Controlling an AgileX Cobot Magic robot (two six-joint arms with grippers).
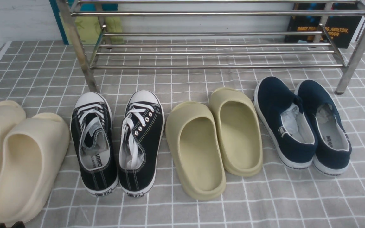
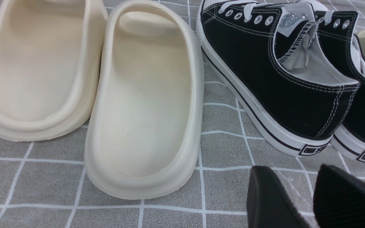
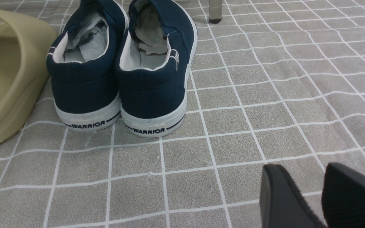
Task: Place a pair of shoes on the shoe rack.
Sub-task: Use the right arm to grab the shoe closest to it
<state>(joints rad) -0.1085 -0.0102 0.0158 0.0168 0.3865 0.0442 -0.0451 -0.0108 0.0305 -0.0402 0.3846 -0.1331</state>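
Note:
The pair of shoes, two navy slip-ons with white soles (image 1: 280,120) (image 1: 325,123), stands side by side on the checked cloth at the right, toes toward the shoe rack (image 1: 214,66). The rack is a silver frame of round bars across the back, with nothing on it. In the right wrist view the heels of the navy shoes (image 3: 84,82) (image 3: 154,85) face me. My right gripper (image 3: 303,171) is open, empty and well short of them. My left gripper (image 2: 293,172) is open and empty over the cloth, near the heel of a black sneaker (image 2: 280,88).
Left of the navy pair stand olive foam slides (image 1: 214,142), black lace-up sneakers (image 1: 116,142) and cream slides (image 1: 14,158), all in one row. One rack leg (image 3: 214,12) stands just beyond the navy shoes. Books (image 1: 325,28) lean behind the rack.

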